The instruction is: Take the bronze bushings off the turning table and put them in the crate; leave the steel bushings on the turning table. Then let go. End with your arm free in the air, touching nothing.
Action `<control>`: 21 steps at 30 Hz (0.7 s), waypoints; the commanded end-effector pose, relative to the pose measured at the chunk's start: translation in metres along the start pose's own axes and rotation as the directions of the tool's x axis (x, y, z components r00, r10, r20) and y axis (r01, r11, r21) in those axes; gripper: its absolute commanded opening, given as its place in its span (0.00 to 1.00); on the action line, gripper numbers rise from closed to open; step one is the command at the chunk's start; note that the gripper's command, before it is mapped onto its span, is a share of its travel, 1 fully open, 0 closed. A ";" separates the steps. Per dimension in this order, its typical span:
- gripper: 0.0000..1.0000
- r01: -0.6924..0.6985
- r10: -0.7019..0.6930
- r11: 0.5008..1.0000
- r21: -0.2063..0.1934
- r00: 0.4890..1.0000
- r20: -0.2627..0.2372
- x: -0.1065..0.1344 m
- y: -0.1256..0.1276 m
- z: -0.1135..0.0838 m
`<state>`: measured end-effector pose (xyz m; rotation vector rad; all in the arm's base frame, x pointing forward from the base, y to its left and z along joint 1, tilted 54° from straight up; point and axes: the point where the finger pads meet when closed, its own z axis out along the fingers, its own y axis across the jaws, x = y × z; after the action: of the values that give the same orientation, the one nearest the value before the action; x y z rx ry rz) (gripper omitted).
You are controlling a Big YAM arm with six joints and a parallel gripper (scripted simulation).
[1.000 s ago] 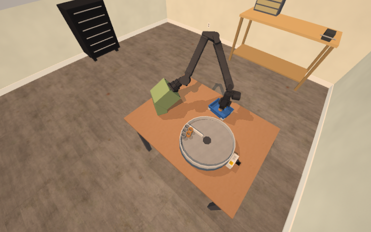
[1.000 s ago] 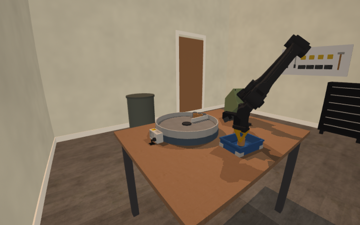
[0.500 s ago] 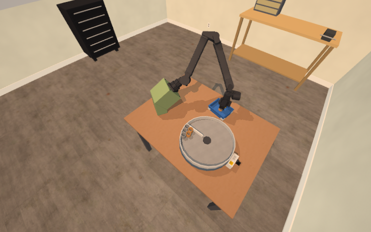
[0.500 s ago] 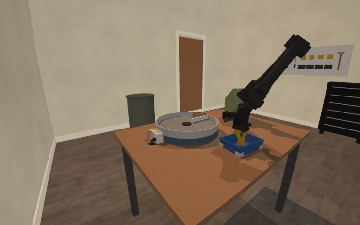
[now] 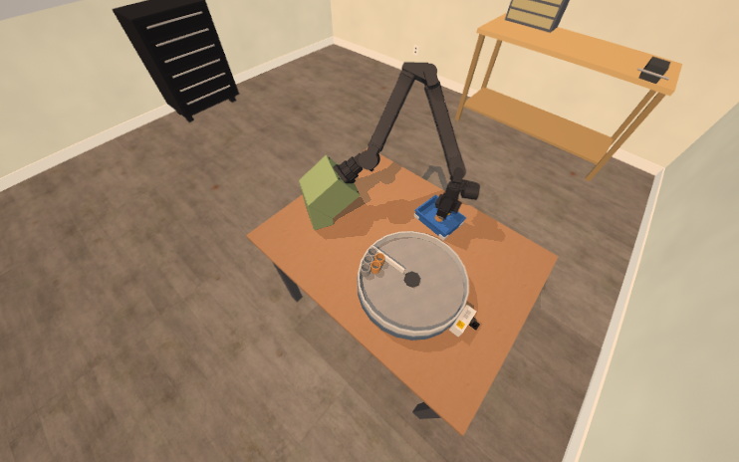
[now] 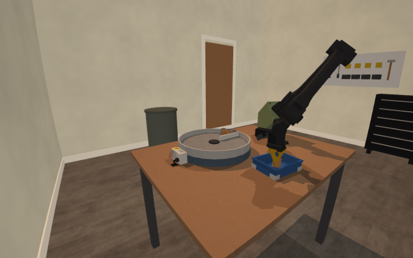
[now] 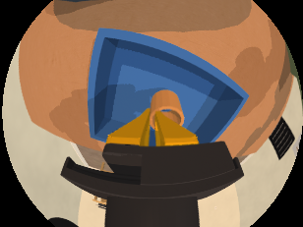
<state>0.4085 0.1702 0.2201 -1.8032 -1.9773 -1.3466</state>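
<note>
Orange-brown desk (image 5: pixel 506 261) (image 6: pixel 213 194) (image 7: pixel 54 73) bearing the turning table (image 5: pixel 424 305) (image 6: pixel 213 154) and one blue crate (image 5: pixel 422 209) (image 6: pixel 292 165) (image 7: pixel 148 78), above whose floor the hand (image 5: pixel 440 217) (image 6: pixel 276 161) (image 7: pixel 152 112) pinches one bronze bushing (image 5: pixel 439 218) (image 6: pixel 276 164) (image 7: pixel 166 100) by its wall. Depositing is the step in hand; the next move calls for lowering slightly, then spreading the fingers. Two further bronze bushings (image 5: pixel 375 269) (image 6: pixel 226 132) and three steel bushings (image 5: pixel 366 268) stand on the turning table.

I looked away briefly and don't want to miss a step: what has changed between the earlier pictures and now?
Nothing visibly changed. The gripper still holds a bronze bushing at the crate, with no release. The five bushings on the turning table look unmoved.
</note>
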 end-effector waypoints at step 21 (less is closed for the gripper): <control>0.00 0.011 -0.011 1.000 -0.027 1.000 -0.003 0.004 0.008 -0.002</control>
<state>0.4080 0.1721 0.2188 -1.8022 -1.9782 -1.3470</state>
